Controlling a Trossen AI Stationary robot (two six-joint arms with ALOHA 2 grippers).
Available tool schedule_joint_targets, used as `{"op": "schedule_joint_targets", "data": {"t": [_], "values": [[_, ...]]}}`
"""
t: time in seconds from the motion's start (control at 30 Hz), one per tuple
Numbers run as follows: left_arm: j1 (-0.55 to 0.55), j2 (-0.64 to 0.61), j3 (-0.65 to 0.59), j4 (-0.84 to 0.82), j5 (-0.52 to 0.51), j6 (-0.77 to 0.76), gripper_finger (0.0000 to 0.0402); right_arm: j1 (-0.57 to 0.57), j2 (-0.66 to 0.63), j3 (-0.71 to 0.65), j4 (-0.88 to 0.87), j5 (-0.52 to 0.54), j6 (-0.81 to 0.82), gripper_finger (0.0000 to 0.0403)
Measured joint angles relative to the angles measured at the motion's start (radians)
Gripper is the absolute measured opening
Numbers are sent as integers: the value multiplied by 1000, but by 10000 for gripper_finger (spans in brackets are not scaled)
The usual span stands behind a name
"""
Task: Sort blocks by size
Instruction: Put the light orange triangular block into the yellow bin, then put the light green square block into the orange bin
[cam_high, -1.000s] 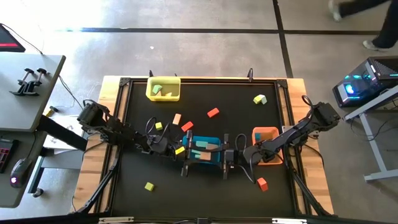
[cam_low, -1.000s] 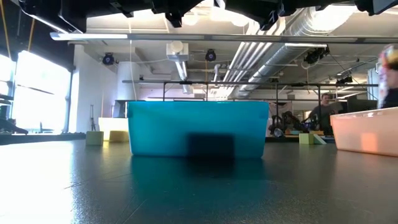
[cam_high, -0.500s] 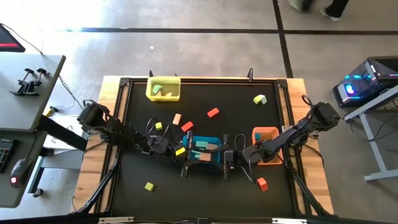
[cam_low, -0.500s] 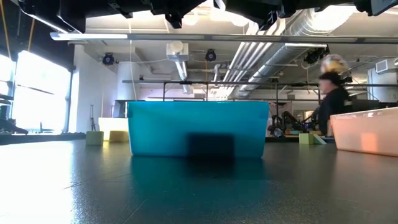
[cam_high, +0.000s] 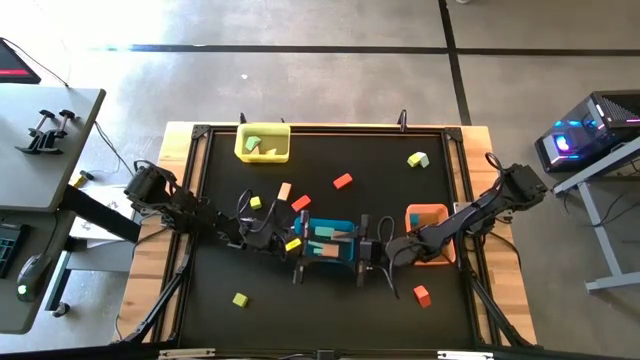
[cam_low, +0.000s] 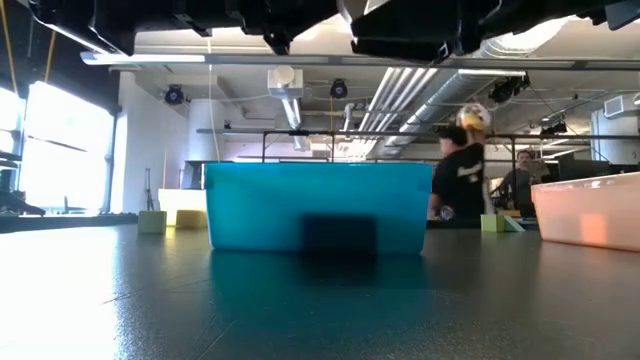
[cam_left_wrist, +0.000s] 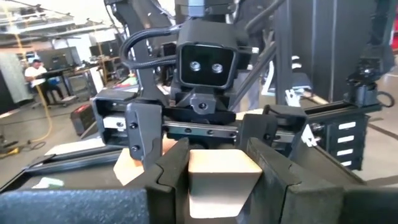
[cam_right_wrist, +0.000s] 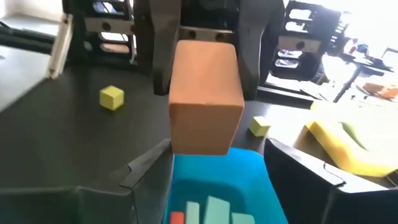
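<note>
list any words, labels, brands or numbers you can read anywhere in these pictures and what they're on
None: no readable text shows in any view.
The blue tray has a dark patch on its front wall, but no lettering can be made out on it.
The tan block between the left gripper fingers is plain.
The person's dark shirt bears a pale mark, too blurred to read.

No lettering, label, brand or number can be read anywhere, though distant room fixtures are perhaps too small.
</note>
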Motion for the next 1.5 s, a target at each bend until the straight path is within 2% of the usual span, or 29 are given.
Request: {"op": "schedule_joint_targets", "data": {"t": [0.13, 0.27, 0.43, 0.53, 0.6, 0.73, 0.83, 1.0, 1.1, 1.2, 1.5], "values": [[0, -12, 0, -40, -32, -2, 106, 12, -9, 0, -41, 44, -1, 245], [-6, -97, 0, -193, -126, -4, 106, 48, -58, 0, -132, 228, 23, 245], [17, -272, 0, -505, -350, 15, 106, 101, -115, 0, -229, 441, 90, 245], [93, -372, 0, -730, -474, 3, 106, 112, -120, 0, -232, 470, 114, 245], [187, -424, 0, -880, -503, -27, 106, 113, -118, 0, -236, 465, 134, 245], [424, -468, -1, -1089, -464, -75, 106, 112, -117, 0, -270, 443, 185, 245], [606, -466, -6, -1154, -390, -80, 106, 111, -117, 0, -289, 443, 217, 245], [857, -441, -6, -1159, -213, -72, 106, 111, -117, 0, -301, 443, 236, 245], [970, -408, -6, -1144, -82, -73, 106, 111, -117, 0, -303, 442, 239, 245], [1034, -357, -6, -1124, -12, -83, 114, 111, -117, 0, -310, 442, 246, 245], [1079, -221, -6, -1062, -8, -90, 163, 111, -116, 0, -310, 441, 254, 245]]}}
